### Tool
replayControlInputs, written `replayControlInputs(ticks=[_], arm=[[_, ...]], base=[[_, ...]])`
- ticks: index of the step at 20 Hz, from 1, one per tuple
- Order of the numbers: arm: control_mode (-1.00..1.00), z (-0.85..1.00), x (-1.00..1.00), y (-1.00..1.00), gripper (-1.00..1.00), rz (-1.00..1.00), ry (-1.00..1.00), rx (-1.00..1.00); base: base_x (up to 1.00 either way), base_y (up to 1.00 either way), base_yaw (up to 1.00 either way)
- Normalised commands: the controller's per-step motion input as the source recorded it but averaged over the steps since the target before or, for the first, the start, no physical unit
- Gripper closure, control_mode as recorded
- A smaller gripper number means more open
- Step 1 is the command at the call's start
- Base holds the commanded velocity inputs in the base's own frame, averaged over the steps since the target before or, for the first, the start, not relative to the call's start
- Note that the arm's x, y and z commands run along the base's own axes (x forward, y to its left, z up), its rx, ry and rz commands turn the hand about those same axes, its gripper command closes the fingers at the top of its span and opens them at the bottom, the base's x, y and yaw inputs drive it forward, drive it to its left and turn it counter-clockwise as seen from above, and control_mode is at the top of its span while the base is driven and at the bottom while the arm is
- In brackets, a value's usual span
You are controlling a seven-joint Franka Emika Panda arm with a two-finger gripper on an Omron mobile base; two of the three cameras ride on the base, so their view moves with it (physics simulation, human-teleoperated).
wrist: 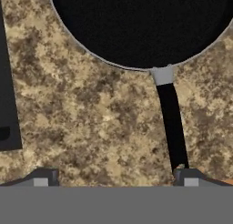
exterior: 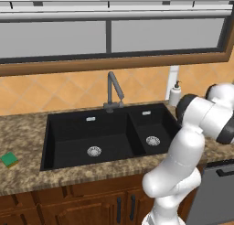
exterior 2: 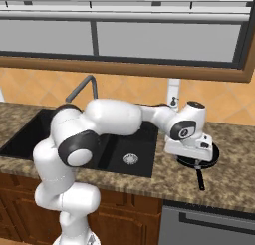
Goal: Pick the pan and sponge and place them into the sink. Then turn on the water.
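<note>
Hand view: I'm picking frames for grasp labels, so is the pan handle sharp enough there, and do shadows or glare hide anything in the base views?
Hand view: pan and handle crisp-edged, no glare; left base view: soft and coarse, sponge blocky, sink evenly dark; right base view: flat light, gripper covers most of the pan.

**Pan and sponge lie either side of the sink**

The black round pan (wrist: 145, 22) lies flat on the speckled surface (wrist: 91, 109) right of the black double-basin sink (exterior: 68, 128), handle toward the front edge. The green-topped sponge (exterior: 9, 159) rests flat at the far left. Both basins are dry.
</note>
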Motion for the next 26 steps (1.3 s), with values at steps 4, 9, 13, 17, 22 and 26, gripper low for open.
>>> replayControlInputs(ticks=[4,9,13,17,22,26], arm=[[-1.0,-0.26,0.01,-0.14,-1.0,0.0,0.0,0.0],[-1.0,-0.42,0.01,-0.18,-1.0,0.0,-0.03,0.0],[-1.0,-0.32,0.01,-0.2,-1.0,0.0,0.0,0.0],[-1.0,-0.11,0.01,-0.21,-1.0,0.0,0.0,0.0],[-1.0,-0.06,0.01,-0.16,-1.0,0.0,0.0,0.0],[-1.0,-0.17,0.0,-0.04,-1.0,0.0,0.0,0.0]], base=[[0.0,0.0,0.0],[0.0,0.0,0.0],[0.0,0.0,0.0],[0.0,0.0,0.0],[0.0,0.0,0.0],[0.0,0.0,0.0]])
